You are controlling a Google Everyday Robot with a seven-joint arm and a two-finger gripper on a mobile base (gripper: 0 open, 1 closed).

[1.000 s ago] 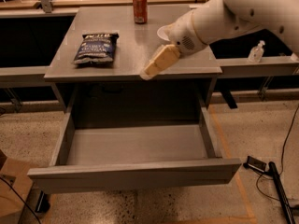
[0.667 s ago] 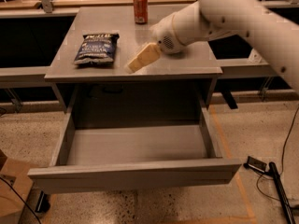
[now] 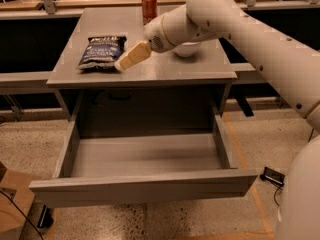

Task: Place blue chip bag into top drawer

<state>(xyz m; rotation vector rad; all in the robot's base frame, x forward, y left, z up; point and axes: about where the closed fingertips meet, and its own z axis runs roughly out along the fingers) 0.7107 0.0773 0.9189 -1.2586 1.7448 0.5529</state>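
Since the blue chip bag (image 3: 102,51) lies flat on the grey table (image 3: 150,75) immediately left (camera view) of the gripper (image 3: 125,62), the next move is a short lateral close-in, not a reach. The gripper tip points down-left at the bag's near right corner, just beside it; can't tell if it's touching or how high it rides above the tabletop. The bag's long axis looks roughly front-to-back, black top band at the far end, so the approach comes in across its short side. Can't tell whether the gripper is released or clenched; it carries nothing visible. The top drawer (image 3: 145,156) is pulled fully out below the table front, with bare grey inside, ready to receive. The red soda can (image 3: 149,6) sits at the far edge, well apart from the bag, and a white bowl (image 3: 187,49) is partly hidden under the wrist. Versus 1.0 s and 0.7 s ago, the gripper has swept steadily leftward from mid-table to the bag's edge, while bag, can and drawer are unchanged.
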